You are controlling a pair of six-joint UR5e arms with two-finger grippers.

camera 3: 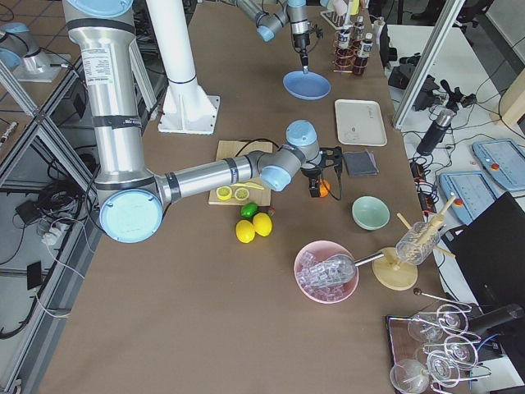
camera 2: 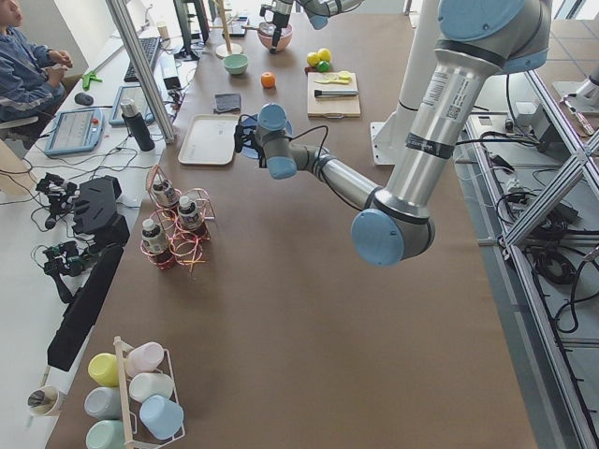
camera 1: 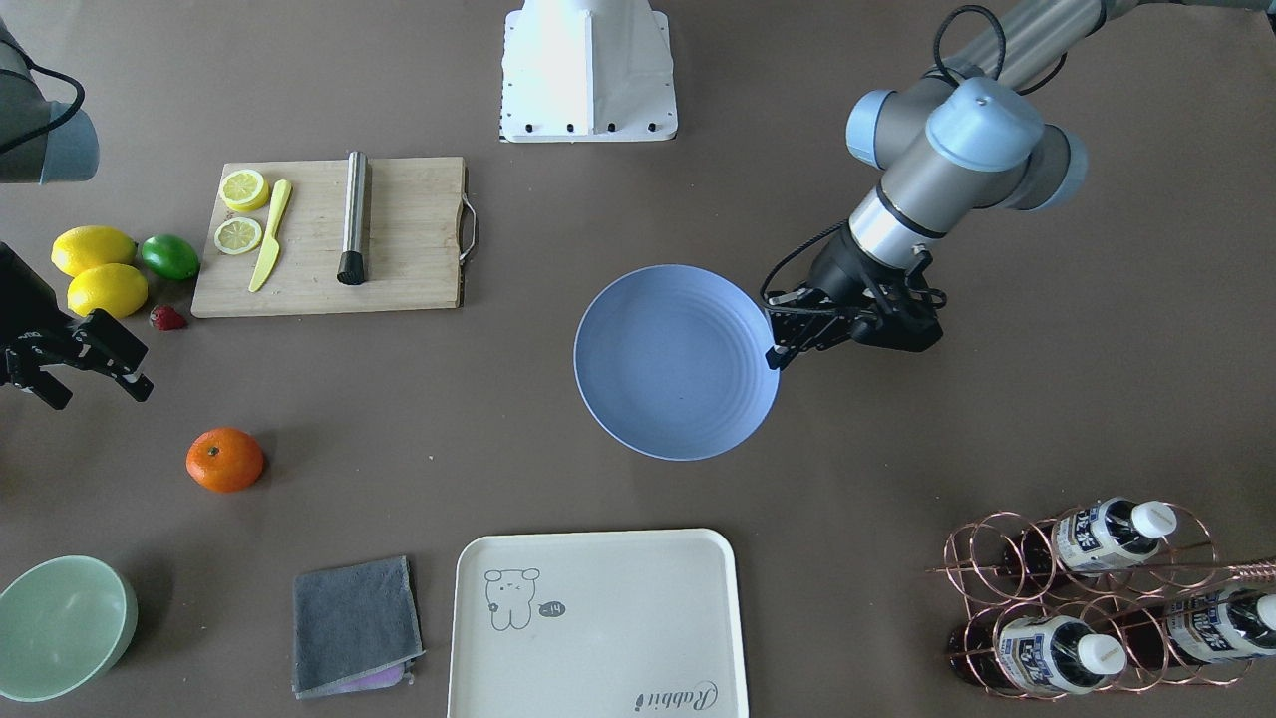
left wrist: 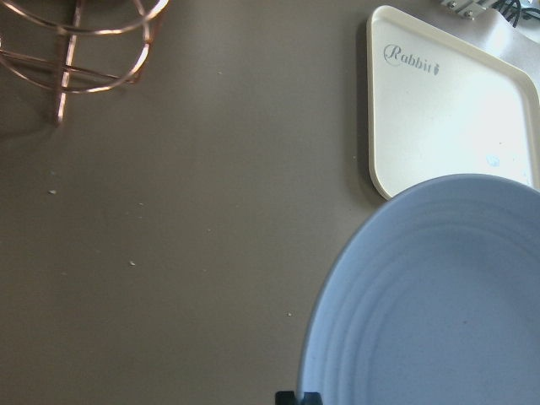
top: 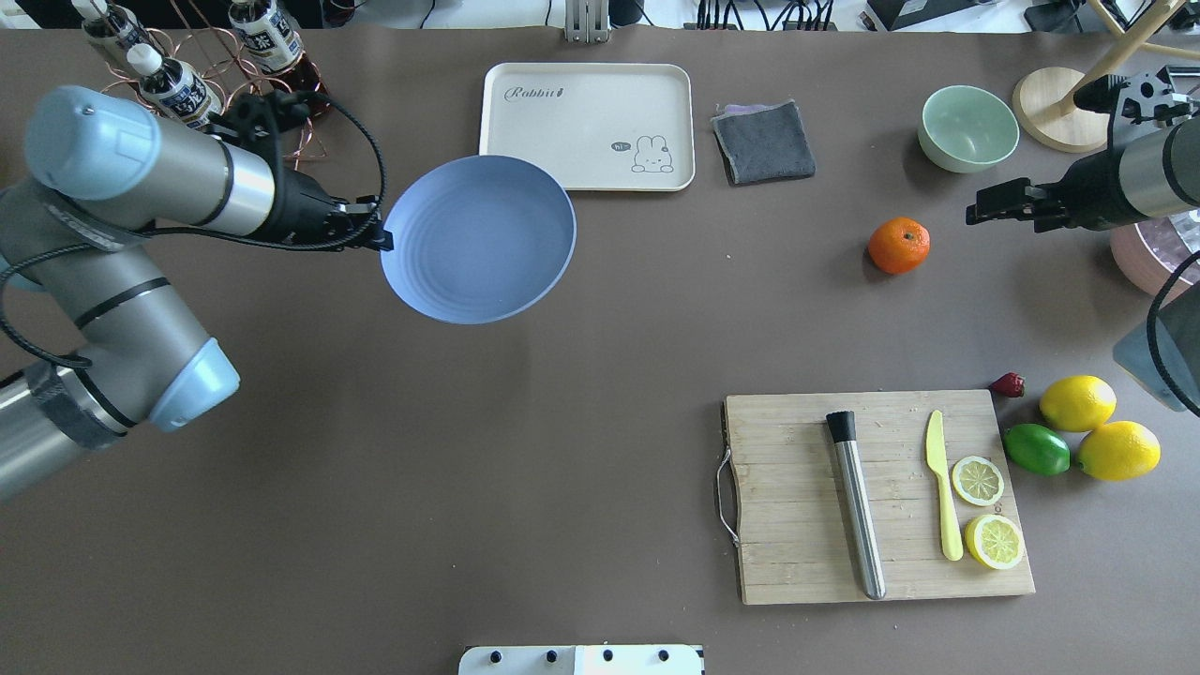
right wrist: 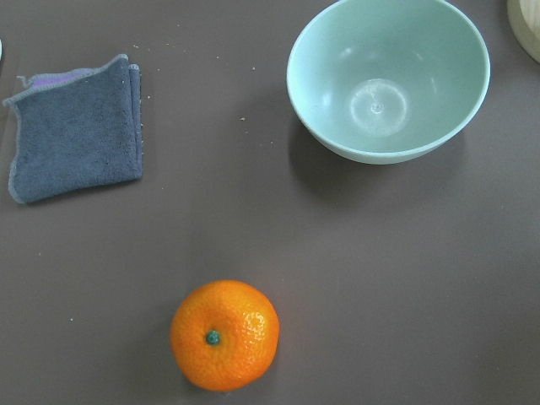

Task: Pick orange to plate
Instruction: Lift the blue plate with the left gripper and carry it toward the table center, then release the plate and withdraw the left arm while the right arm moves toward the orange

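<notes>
The left gripper [camera 1: 779,353] pinches the rim of the plate [camera 1: 676,361] between its fingers. In the overhead view the plate's far edge overlaps a corner of the tray [top: 588,122]. The right gripper [camera 1: 92,389] hangs with its fingers spread, holding nothing, near the orange [camera 1: 225,460]. The orange rests on the table [camera 1: 897,449], stem dot up, well apart from the plate, near the bowl [camera 1: 62,626] and the folded cloth [camera 1: 354,623].

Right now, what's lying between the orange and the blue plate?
Nothing. In the overhead view the stretch from the orange to the plate is bare table; the grey cloth sits off that line, toward the far edge.
</notes>
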